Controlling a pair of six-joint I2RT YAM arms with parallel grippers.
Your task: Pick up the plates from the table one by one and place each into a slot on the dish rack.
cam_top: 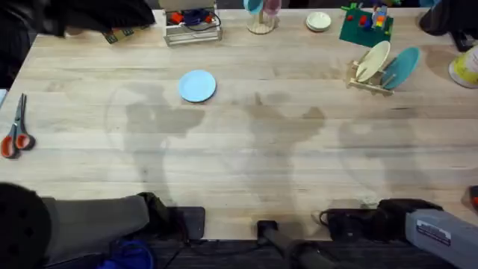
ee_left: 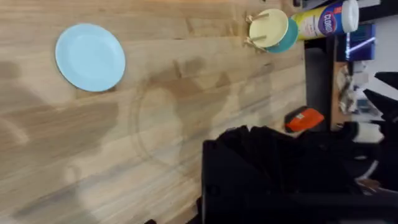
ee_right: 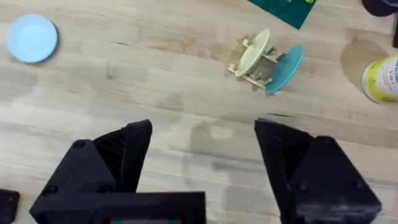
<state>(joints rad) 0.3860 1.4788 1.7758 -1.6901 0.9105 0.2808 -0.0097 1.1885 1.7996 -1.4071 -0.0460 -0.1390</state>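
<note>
A light blue plate lies flat on the wooden table, left of centre and apart from both arms. At the right rear stands the small wooden dish rack. It holds a cream plate and a teal plate, both leaning on edge in its slots. My right gripper is open over bare table near the front edge, with nothing between its fingers. My left gripper is raised high at the back left edge.
Orange-handled scissors lie at the far left. Along the back stand a wire basket, a small round dish and a green board with toy bricks. A wipes canister stands right of the rack.
</note>
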